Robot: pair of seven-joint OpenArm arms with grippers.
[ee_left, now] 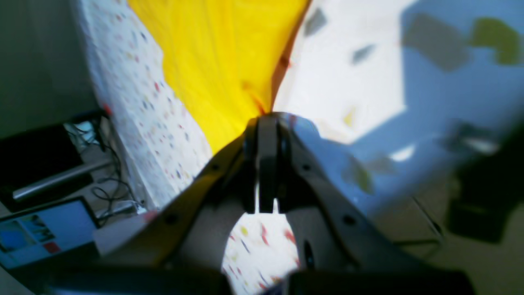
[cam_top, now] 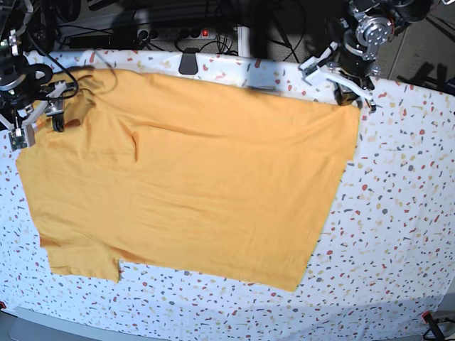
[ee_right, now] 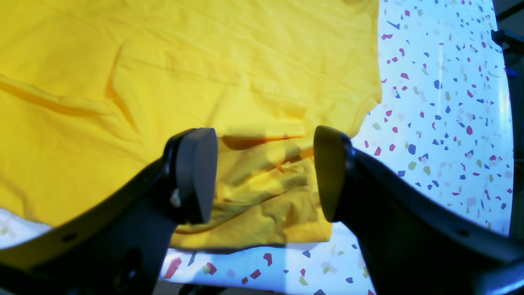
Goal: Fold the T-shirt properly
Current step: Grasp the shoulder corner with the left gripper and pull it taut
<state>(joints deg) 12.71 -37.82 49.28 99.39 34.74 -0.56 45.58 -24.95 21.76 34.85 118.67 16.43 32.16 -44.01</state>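
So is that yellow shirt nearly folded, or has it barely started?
Barely started. Done: the far side folded over with its sleeve; the rest of the T-shirt lies spread flat on the tablecloth. In hand: the left gripper is shut on a far corner of the shirt, while the right gripper hovers open over the crumpled sleeve. Left: the near side with its sleeve, and the folds after it.
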